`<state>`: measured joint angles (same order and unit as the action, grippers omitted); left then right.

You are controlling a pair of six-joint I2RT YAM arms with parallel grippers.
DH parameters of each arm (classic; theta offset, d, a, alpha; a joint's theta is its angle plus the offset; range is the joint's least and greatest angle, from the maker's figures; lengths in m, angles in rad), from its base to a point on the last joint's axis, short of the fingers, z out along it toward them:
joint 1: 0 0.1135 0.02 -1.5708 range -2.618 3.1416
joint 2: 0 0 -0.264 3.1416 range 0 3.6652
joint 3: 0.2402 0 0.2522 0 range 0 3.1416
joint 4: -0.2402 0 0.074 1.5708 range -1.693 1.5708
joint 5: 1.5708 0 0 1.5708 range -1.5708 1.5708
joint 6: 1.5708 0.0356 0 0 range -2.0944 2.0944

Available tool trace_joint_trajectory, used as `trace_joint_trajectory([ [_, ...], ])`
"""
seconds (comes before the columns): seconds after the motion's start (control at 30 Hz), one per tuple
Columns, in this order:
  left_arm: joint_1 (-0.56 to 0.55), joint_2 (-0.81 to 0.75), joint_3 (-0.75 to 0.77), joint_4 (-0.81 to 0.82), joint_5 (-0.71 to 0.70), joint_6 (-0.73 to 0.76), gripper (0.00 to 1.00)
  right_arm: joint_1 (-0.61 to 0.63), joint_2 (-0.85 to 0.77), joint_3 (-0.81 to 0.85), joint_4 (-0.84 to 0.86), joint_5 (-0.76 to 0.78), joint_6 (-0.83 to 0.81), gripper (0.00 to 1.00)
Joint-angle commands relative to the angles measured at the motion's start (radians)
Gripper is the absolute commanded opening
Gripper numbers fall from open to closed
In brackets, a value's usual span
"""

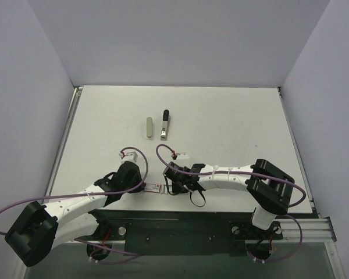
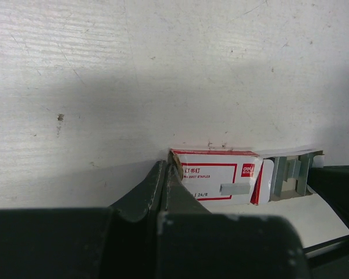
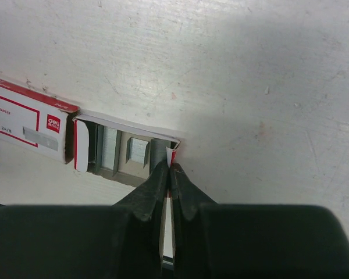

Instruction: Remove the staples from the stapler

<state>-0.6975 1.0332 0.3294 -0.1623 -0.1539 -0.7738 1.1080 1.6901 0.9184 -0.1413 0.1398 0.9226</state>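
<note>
Close by, the left gripper (image 2: 166, 170) pinches one end of a small red and white cardboard staple box (image 2: 218, 177). The right gripper (image 3: 170, 168) pinches its open white flap (image 3: 173, 156). Far back on the white table (image 1: 232, 116), the slim grey metal stapler with a black end (image 1: 165, 125) lies beside a plain beige bar (image 1: 149, 128).

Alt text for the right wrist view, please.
Right tool pinched shut on the end flap of a staple box's inner tray, which is slid partly out of its red-and-white sleeve. Grey staple strips show in the tray; all on a scuffed white table.
</note>
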Motion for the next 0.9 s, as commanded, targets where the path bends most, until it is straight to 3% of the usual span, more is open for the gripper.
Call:
trace_joint_trajectory([
  [0.0,-0.014,0.027,0.011,-0.034,-0.010,0.004,0.00,0.009,-0.053,-0.033,-0.034,0.049,0.012,0.00],
  [0.87,-0.051,0.014,0.002,-0.042,-0.021,-0.019,0.00,-0.036,-0.018,0.013,-0.032,0.037,0.013,0.00],
])
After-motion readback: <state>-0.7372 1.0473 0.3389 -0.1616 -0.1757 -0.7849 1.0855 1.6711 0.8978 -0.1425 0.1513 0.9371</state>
